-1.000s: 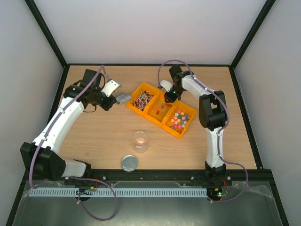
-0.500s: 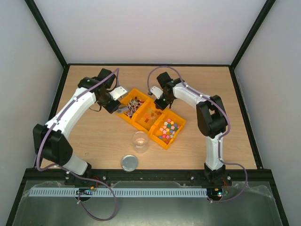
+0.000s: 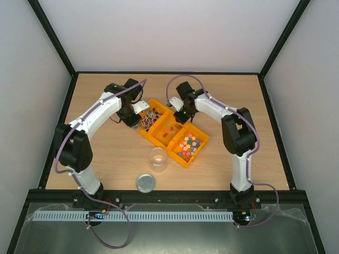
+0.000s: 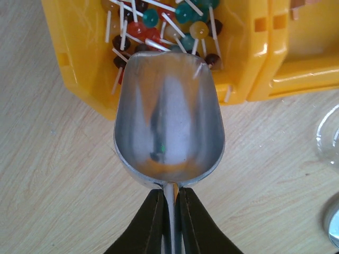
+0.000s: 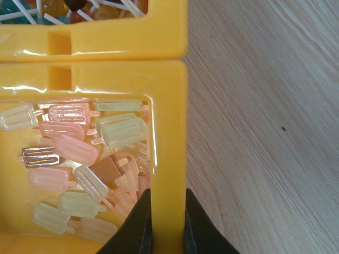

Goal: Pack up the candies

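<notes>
Nearest in, the left gripper [image 4: 168, 198] has its fingers drawn narrow and clamped on the thin handle of a metal scoop [image 4: 169, 121], whose empty bowl runs straight out ahead of them. Its long axis points squarely at the end bin [image 4: 69, 58]. The lip of the bowl reaches over that bin's near wall, and the candies [image 4: 159, 21] lie directly beyond it, a loose heap of red, teal and dark heads on white sticks pointing every way (whether the lip already touches them cannot be told). So the coming move looks like a push forward along the handle's own line, tip dipped under the heap, and the left arm is the one placed for it. Off to the right of the fingers stands the glass jar [image 3: 157, 157]. Farther on, the right gripper [image 5: 168, 214] is pinched shut on the side wall of the middle bin [image 5: 168, 132], probably steadying the row; for its fingers the candies sit ahead, past that bin.
</notes>
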You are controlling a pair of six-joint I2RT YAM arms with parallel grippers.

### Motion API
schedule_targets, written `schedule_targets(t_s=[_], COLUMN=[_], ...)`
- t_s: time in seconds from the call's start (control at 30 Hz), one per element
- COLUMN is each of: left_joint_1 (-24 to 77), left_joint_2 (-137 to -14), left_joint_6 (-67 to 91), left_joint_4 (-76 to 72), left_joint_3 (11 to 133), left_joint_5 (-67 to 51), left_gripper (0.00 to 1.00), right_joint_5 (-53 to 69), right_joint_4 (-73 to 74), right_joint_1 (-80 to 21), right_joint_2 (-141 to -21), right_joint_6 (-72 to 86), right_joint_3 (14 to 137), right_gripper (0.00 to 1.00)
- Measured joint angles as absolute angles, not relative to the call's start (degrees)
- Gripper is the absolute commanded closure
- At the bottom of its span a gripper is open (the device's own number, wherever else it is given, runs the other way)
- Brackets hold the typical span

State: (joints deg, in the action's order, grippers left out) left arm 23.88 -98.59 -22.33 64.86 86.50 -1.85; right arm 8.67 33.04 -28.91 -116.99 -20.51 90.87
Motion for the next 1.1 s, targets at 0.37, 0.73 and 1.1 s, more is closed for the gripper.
schedule_targets(t_s=[0.37,0.73,1.1], left_joint_1=[24.75,24.67,22.04], left_joint_2=[-105.84,-99.79,-98.19], left_joint_6=[-20.53,-19.27,-16.16], left_joint_4=[60.47,41.52,18.33], left_joint_3=[89.95,75.59,62.89], left_joint_5=[0.4,-2.42,-11.31], left_gripper=[0.98,0.98,0.98], right_joint_5=[8.62,8.82,8.62], right_joint_4=[32.86,31.18,30.52], right_joint_1=[-28.91,-28.84,-28.36], right_joint_2=[-116.99,-116.25,-116.03], right_joint_6=[-20.56,-20.56,-20.6], right_joint_3=[90.65,88.77,88.29], right_gripper=[0.99,0.99,0.99])
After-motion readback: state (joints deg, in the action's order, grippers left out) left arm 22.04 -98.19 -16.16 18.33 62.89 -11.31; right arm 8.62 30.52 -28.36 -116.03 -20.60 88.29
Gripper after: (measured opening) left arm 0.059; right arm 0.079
